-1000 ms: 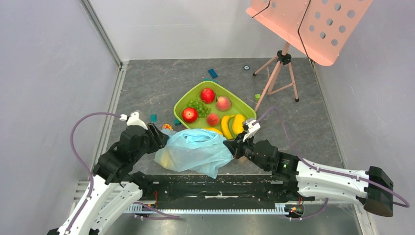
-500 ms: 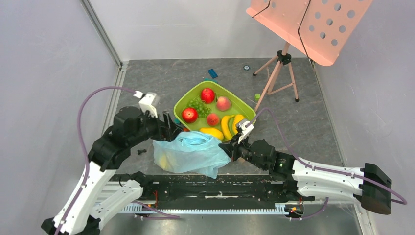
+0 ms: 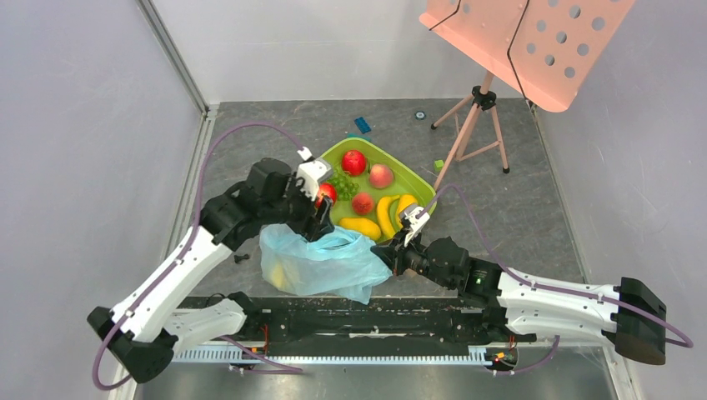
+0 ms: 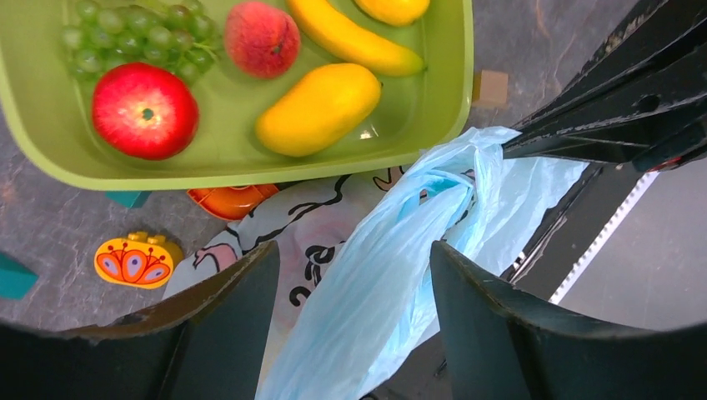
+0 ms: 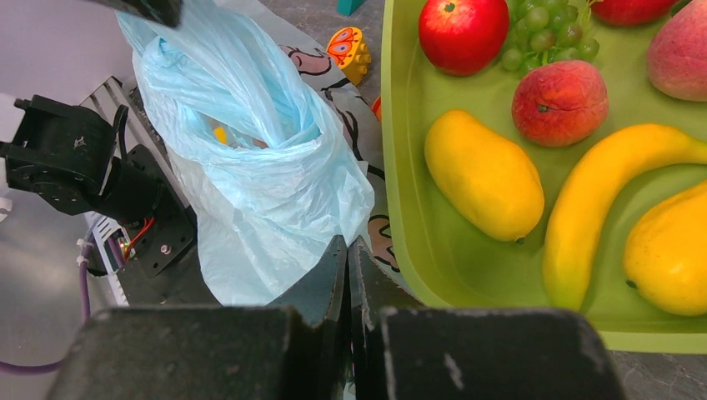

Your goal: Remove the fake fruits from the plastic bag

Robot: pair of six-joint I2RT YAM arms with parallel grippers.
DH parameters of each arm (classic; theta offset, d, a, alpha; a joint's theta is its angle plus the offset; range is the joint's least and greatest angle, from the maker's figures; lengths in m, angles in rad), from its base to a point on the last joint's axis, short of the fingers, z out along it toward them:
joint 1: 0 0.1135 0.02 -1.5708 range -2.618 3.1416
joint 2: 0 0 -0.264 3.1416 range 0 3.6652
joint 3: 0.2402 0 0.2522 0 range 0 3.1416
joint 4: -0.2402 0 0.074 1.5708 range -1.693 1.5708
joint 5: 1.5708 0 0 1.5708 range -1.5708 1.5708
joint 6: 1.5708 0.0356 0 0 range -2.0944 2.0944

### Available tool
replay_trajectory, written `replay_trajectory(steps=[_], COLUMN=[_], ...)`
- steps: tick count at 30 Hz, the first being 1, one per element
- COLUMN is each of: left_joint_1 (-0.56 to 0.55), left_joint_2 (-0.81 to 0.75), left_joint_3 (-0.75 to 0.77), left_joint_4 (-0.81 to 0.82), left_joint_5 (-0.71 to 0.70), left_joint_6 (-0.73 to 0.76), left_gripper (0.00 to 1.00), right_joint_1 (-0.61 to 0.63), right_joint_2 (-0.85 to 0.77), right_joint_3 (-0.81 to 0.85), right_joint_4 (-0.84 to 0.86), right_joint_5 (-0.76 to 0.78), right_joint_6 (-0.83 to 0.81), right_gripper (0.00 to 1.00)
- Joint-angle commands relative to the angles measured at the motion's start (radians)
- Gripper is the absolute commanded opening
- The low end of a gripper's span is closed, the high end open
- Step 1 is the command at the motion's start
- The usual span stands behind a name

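Observation:
The light-blue plastic bag (image 3: 321,262) lies crumpled by the near edge, in front of the green tray (image 3: 310,167). A yellow fruit (image 3: 283,273) shows through its left side, and as a small yellow patch in the mouth in the right wrist view (image 5: 219,133). My left gripper (image 3: 323,223) hovers open above the bag's bunched top (image 4: 392,275), its fingers (image 4: 225,325) either side and clear of the plastic. My right gripper (image 5: 350,250) is shut on the bag's right edge (image 5: 250,167); it also shows in the top view (image 3: 392,254).
The tray holds red apples (image 4: 144,110), two peaches (image 4: 261,37), grapes (image 4: 133,37), two mangoes (image 4: 317,108) and a banana. A yellow toy block (image 4: 137,260) and an orange piece (image 4: 233,200) lie by the tray. A tripod with a pink board (image 3: 471,125) stands at the back right.
My left arm has risen and swung right, from the bag's left edge to above its top beside the tray. The right gripper has kept its hold on the bag.

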Motion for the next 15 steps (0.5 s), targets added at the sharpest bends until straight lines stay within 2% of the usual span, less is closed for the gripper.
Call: replay_trajectory(steps=[1,9,15], left_joint_1=[-0.058,-0.084,-0.089], left_joint_2=[0.045,0.042,0.048], left_joint_3=[0.011,-0.010,-0.040], left_joint_4=[0.015,-0.001,-0.002], left_joint_5=[-0.015,-0.042,-0.028], left_joint_6=[0.102,0.112,0.111], left_gripper=[0.72,0.64,0.65], right_joint_1=[-0.002,-0.002,-0.002], right_joint_2=[-0.008,-0.014,-0.018], right_joint_3=[0.002,0.000,-0.003], right_joint_4=[0.034,0.029,0.031], right_joint_5=[-0.012,-0.017,-0.015], right_joint_6=[-0.016,-0.020,-0.017], right_gripper=[0.00,0.00,0.00])
